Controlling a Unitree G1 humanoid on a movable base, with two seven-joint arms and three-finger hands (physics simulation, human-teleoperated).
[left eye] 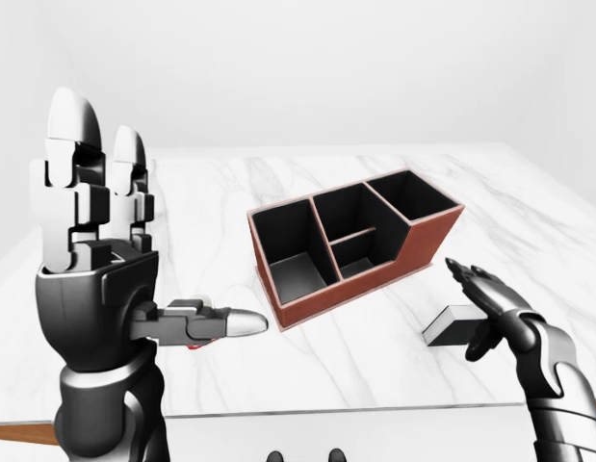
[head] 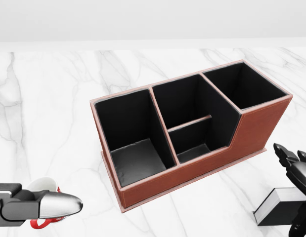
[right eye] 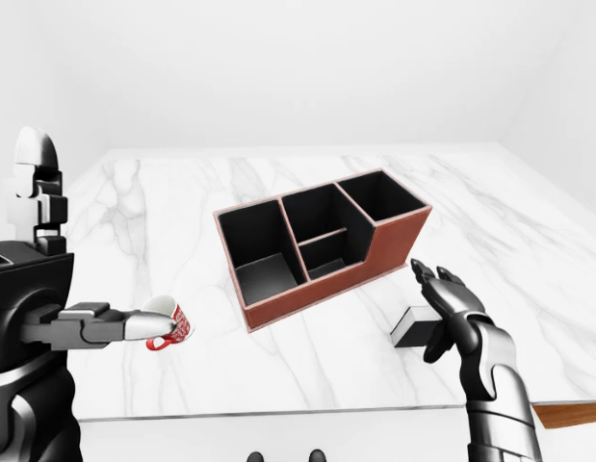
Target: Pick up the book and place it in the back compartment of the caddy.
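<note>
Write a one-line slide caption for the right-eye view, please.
Right hand open over the book beside the empty caddy; left hand raised.

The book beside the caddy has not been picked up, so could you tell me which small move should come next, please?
Probably lower the right robot hand and close it round the book: its fingers stand open just above the book, which stands upright on the table.

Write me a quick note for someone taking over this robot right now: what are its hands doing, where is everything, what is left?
Right hand: fingers open, hovering over the small dark book with white page edges; not gripped.
Left hand: open, raised upright at the left, empty.
The book stands upright on the white marble table, right of the brown leather caddy with black compartments. All compartments look empty.
A red-and-white mug sits left of the caddy.
Done: the approach. Left: grasp, lift, place the book in the back compartment.
</note>
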